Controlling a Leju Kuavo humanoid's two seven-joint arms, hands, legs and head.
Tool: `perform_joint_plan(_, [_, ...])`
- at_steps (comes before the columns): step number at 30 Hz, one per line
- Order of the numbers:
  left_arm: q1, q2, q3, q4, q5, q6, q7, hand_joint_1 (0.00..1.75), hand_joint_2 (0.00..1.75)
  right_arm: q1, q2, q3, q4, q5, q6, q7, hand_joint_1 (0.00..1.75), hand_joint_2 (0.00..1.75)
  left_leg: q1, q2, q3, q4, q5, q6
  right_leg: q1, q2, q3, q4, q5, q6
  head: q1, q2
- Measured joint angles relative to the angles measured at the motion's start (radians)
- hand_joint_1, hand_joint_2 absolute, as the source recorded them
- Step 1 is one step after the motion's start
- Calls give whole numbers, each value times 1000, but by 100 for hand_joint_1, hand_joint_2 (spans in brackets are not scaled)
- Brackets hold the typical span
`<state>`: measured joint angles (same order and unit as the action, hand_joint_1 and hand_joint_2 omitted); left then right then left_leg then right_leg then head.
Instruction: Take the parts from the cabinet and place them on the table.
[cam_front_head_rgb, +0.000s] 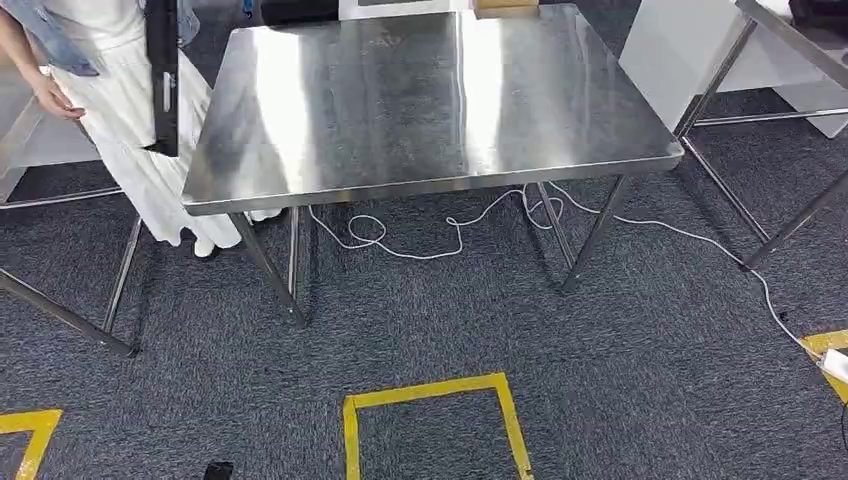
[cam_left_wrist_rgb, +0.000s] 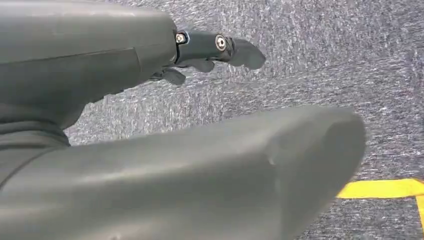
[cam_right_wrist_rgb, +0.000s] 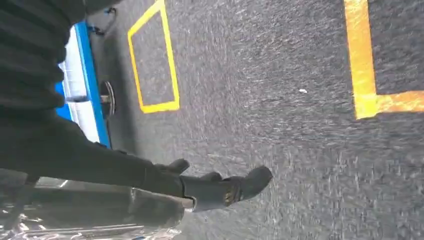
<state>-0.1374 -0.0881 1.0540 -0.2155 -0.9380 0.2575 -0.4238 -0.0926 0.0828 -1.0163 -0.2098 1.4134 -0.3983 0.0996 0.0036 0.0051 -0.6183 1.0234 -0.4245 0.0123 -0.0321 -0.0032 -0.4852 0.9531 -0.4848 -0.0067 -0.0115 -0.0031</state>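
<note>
Left hand (cam_left_wrist_rgb: 150, 125) smooth grey cover and thick thumb, dark fingers (cam_left_wrist_rgb: 220, 50) with silver screws, right hand (cam_right_wrist_rgb: 200, 192) dark fingers.

Around me, item by item. Carpet (cam_front_head_rgb: 640, 380): dark grey-blue, speckled, covering the floor. Yellow tape (cam_front_head_rgb: 430, 395): an open-bottomed square outline on the carpet just ahead of me, with further pieces at the near left corner (cam_front_head_rgb: 25, 430) and the right edge (cam_front_head_rgb: 825, 345). White cable (cam_front_head_rgb: 440, 235): looping over the carpet between steel legs, then trailing off right to a white plug (cam_front_head_rgb: 835, 365). Person (cam_front_head_rgb: 120, 110): standing at the far left in a long white skirt and denim top, one hand (cam_front_head_rgb: 55, 100) lowered. Second steel frame (cam_front_head_rgb: 770, 130): slanted legs at the far right. Blue-and-white panel (cam_right_wrist_rgb: 85, 85): beside the carpet, near another taped yellow square (cam_right_wrist_rgb: 152, 60).
</note>
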Motion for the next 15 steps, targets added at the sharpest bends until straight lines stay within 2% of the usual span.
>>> perform_joint_plan(1, [0, 0, 0, 1, 0, 2, 0, 0, 0, -1, -1, 0, 0, -2, 0, 0, 0, 175, 3, 0, -21, 57, -52, -6, 1, -1, -5, 1, 7, -9, -2, 0])
perform_joint_plan(3, [-1, -1, 0, 3, -3, 2, 1, 0, 0, 1, -2, 0, 0, -3, 1, 0, 0, 175, 10, 0, -77, 228, -147, -17, 7, -1, -22, 3, 19, -12, -2, 0])
perform_joint_plan(4, [-1, -1, 0, 5, -3, 2, 1, 0, 0, 1, -2, 0, 0, -6, 1, 1, 0, 175, 11, 0, -89, 280, -166, -19, 9, -1, -30, 5, 24, -11, -2, 0])
perform_joint_plan(5, [-1, -1, 0, 6, -4, 2, 2, 0, 0, 2, -2, 0, 0, -8, 1, 1, 0, 175, 12, 0, -78, 281, -161, -18, 10, -1, -35, 7, 26, -9, -2, 0])
perform_joint_plan(6, [-1, -1, -1, 6, -5, 2, 3, 0, 0, 2, -2, 0, 0, -9, 2, 2, 0, 175, 13, 0, -46, 239, -138, -16, 10, 0, -40, 10, 29, -7, -2, 0])
perform_joint_plan(8, [-5, -1, -2, 6, -6, 2, 3, 0, 0, 2, -2, 0, 0, -12, 3, 3, 0, 175, 12, -2, 71, 60, -67, -3, 13, 3, -44, 13, 33, -4, -3, 0])
perform_joint_plan(9, [-11, -1, -2, 6, -6, 2, 3, 0, 0, 1, -1, 0, 0, -14, 4, 3, 0, 175, 9, -8, 118, -25, -65, 10, 11, 2, -44, 13, 36, 0, -2, 0])
perform_joint_plan(10, [-14, -2, -3, 6, -6, 2, 3, 0, 0, 1, 0, 0, 0, -16, 5, 3, 0, 175, 5, -8, 120, -28, -64, 12, 20, 2, -50, 14, 41, 9, 0, 0])
perform_joint_plan(12, [-17, -6, -4, 6, -6, 4, -1, 0, 0, -1, -2, 0, 0, -23, 10, 3, 0, 175, -2, -8, 111, -27, -58, 23, 15, 1, -54, 13, 48, 20, -3, 0])
perform_joint_plan(13, [-18, -8, -4, 6, -6, 4, -2, 0, 0, -1, -2, -1, 0, -27, 13, 4, 0, 175, -4, -8, 109, -30, -52, 30, 14, 1, -54, 7, 55, 30, -3, 0])
perform_joint_plan(14, [-20, -12, -6, 6, -14, 2, -4, 0, 0, 1, -2, -3, 0, -32, 15, 6, 0, 175, 1, -4, 112, -51, -33, 42, 22, 0, -58, 9, 55, 36, -3, 0])
perform_joint_plan(15, [-25, -18, -10, 6, -17, 0, -4, 0, 0, 1, -4, -4, 0, -34, 17, 7, 0, 175, 4, 2, 108, -59, -21, 45, 20, 1, -74, 29, 35, 33, 0, 0])
